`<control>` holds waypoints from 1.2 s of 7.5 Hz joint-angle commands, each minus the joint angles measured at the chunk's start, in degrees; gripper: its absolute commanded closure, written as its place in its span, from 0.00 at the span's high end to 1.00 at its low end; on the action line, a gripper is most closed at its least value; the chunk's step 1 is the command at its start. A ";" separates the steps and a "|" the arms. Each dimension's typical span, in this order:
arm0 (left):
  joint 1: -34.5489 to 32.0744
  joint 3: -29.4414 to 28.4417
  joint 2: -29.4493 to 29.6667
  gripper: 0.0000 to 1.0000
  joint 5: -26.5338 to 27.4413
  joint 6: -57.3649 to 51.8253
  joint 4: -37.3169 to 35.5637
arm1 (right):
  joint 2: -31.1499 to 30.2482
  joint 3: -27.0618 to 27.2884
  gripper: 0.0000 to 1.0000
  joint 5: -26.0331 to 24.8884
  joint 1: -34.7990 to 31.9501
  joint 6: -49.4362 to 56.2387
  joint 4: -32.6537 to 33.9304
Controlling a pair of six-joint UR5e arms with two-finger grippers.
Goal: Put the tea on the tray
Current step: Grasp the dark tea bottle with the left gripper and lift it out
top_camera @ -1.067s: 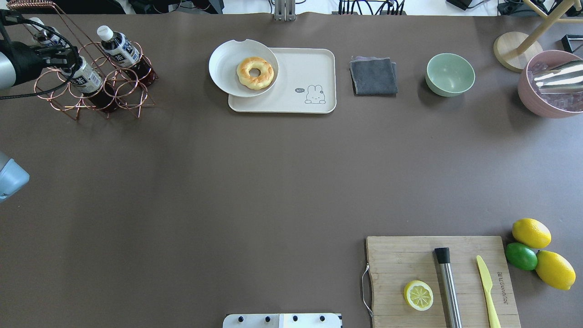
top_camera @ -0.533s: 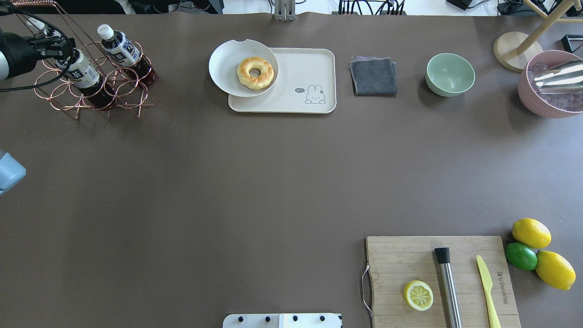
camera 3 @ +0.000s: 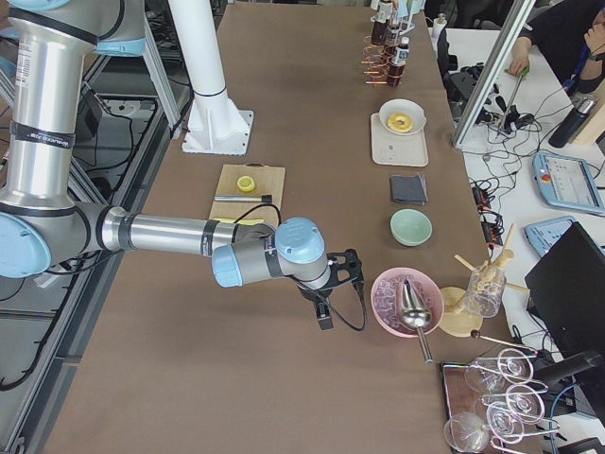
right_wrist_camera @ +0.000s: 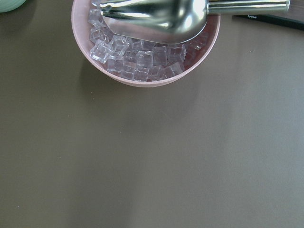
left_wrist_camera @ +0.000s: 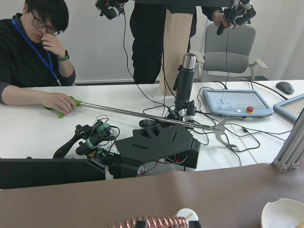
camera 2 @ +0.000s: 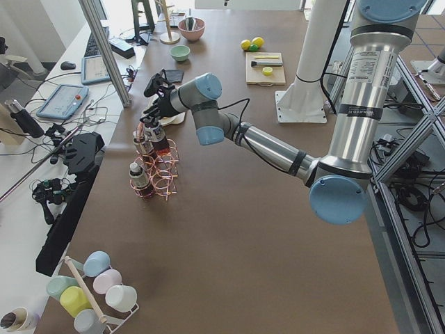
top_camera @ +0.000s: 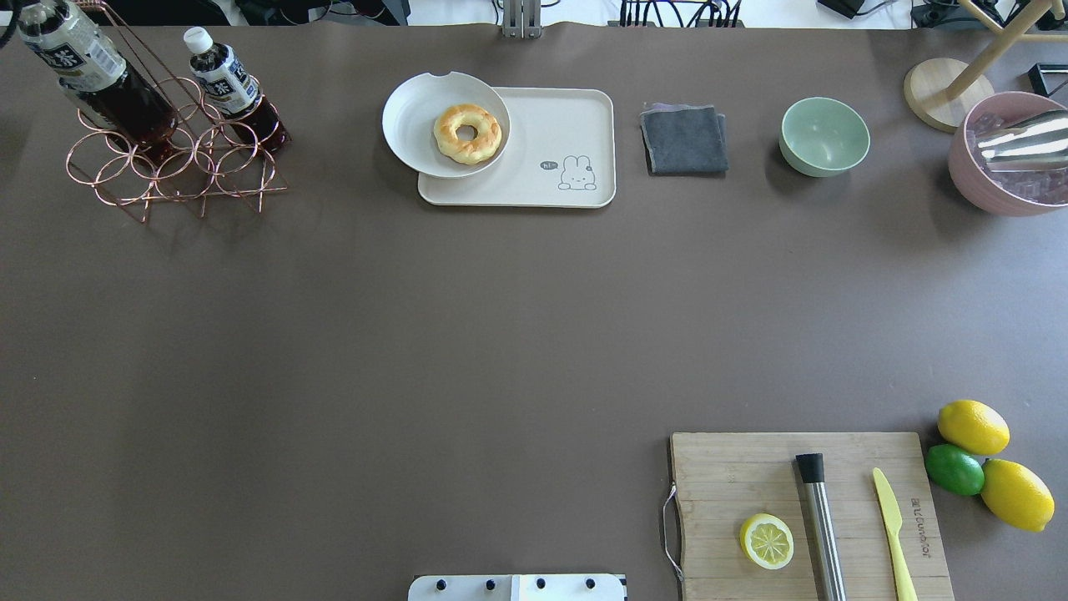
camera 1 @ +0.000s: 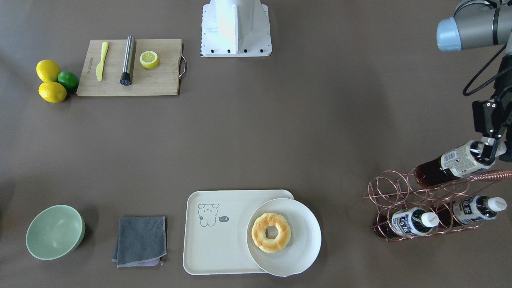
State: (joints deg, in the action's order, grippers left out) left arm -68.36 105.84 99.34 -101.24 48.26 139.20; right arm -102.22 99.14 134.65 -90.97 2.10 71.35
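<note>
- Brown tabletop (camera 1: 280, 140): the left gripper (camera 1: 491, 149) is clamped on the tea (camera 1: 452, 163), which is tilted over a copper rack (camera 1: 400, 196).
- Tray (camera 1: 212, 248) lies well apart from it.
- Right gripper (camera 3: 322, 317): its fingers are wide apart.

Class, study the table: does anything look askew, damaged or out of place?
The white plate overhangs the tray's end, and its rim has a notch. The left gripper holds one tea tilted over the rack.

Doughnut (top_camera: 467, 133) on plate (top_camera: 407, 117) (cloth (top_camera: 684, 138) near bowl (top_camera: 824, 136))
</note>
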 commanded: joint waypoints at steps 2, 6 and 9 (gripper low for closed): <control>-1.71 5.51 -3.00 0.00 -2.74 -0.01 -1.47 | -0.09 0.09 1.00 0.09 0.00 -0.08 0.02; 12.14 8.76 -1.62 0.00 4.69 -0.10 -1.56 | -0.09 0.09 1.00 0.09 0.00 -0.08 0.02; 28.82 8.68 6.02 0.00 18.45 -1.06 -5.31 | -0.09 0.00 1.00 0.09 0.00 -0.08 0.02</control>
State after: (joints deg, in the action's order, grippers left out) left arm -50.45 114.48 101.61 -93.09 48.11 136.89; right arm -102.31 99.16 134.74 -90.97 2.02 71.36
